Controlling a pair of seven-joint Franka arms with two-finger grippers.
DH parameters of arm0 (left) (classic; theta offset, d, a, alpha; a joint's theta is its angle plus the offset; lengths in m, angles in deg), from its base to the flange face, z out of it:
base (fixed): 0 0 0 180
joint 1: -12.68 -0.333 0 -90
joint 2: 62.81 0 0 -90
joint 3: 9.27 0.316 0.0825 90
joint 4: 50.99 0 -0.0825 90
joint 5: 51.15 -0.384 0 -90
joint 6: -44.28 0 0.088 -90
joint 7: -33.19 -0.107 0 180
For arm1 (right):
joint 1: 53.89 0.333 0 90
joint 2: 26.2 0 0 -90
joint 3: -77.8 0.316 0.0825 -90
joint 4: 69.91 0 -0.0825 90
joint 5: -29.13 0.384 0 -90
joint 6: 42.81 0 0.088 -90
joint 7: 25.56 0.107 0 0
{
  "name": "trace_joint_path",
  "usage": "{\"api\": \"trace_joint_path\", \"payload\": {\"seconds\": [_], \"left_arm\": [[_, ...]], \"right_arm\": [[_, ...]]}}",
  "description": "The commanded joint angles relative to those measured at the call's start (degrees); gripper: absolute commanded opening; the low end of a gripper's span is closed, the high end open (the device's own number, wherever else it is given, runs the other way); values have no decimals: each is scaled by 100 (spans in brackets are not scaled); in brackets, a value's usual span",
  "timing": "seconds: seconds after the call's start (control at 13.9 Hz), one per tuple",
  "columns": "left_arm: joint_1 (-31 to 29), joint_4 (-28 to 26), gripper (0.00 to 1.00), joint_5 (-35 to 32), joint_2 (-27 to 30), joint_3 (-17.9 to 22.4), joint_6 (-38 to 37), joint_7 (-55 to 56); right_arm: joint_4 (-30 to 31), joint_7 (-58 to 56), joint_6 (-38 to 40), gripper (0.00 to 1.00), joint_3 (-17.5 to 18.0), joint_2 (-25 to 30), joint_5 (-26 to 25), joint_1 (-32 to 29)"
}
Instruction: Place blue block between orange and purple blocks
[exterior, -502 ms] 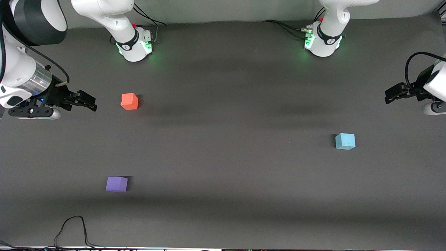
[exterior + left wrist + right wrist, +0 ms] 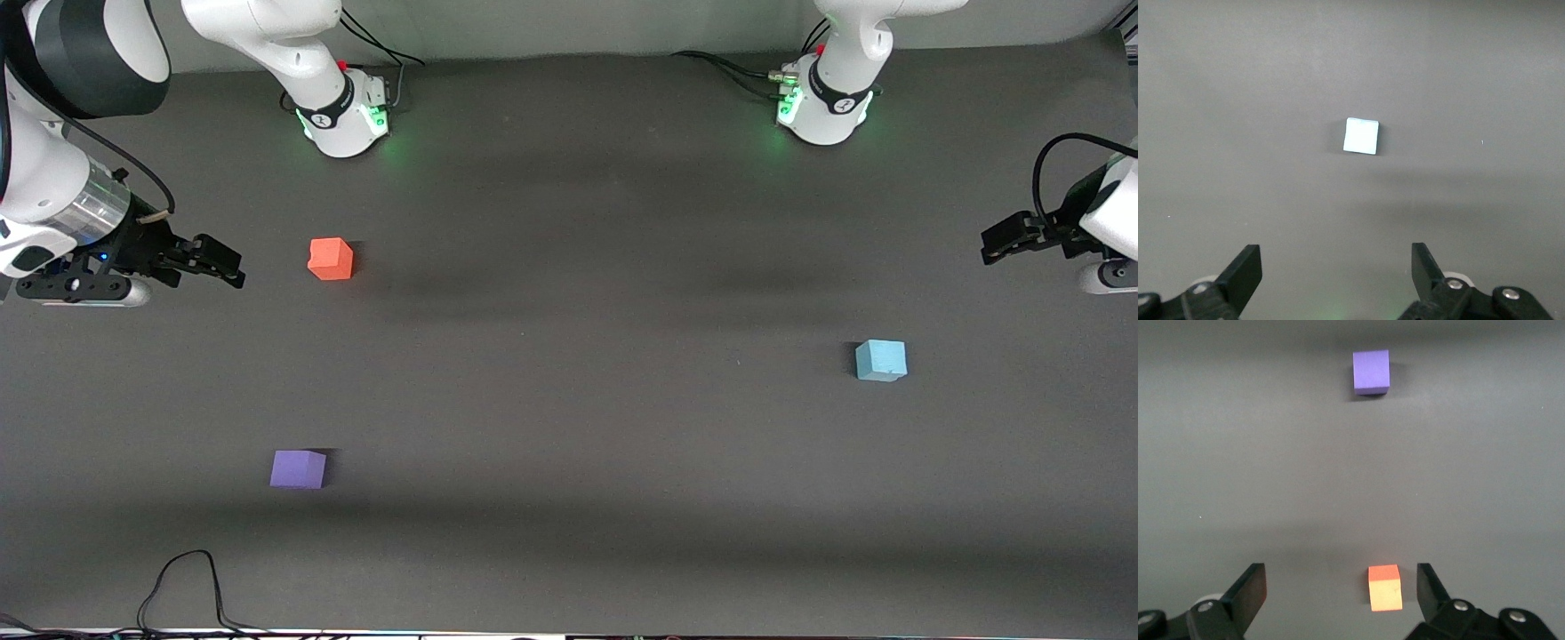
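The pale blue block (image 2: 881, 360) (image 2: 1361, 135) rests on the dark table toward the left arm's end. The orange block (image 2: 331, 259) (image 2: 1384, 588) sits toward the right arm's end. The purple block (image 2: 298, 468) (image 2: 1371, 371) lies nearer the front camera than the orange one, with a wide gap between them. My right gripper (image 2: 227, 264) (image 2: 1340, 572) is open and empty, raised over the table at the right arm's end, beside the orange block. My left gripper (image 2: 996, 244) (image 2: 1336, 253) is open and empty, held over the table's edge at the left arm's end, well away from the blue block.
The two arm bases (image 2: 342, 116) (image 2: 822, 107) stand along the table's back edge with cables (image 2: 729, 67) beside them. A black cable loop (image 2: 187, 582) lies at the front edge, nearer the camera than the purple block.
My right gripper has drifted slightly toward the right arm's end of the table. The left arm and all three blocks have not moved.
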Motion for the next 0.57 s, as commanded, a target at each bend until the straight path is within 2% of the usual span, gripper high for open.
{"api": "trace_joint_path", "payload": {"seconds": [0.0, 0.07, 0.5], "left_arm": [[-39, 214, 100, -41, -91, -44, -152, -26], [-48, 214, 100, -41, -91, -44, -152, -43], [-66, 179, 100, -41, -108, -26, -346, -70]], "right_arm": [[30, -84, -112, 100, -87, 42, -44, 7], [30, -84, -103, 100, -183, 41, -26, 16], [30, -217, -68, 100, -211, 50, -26, 24]]}}
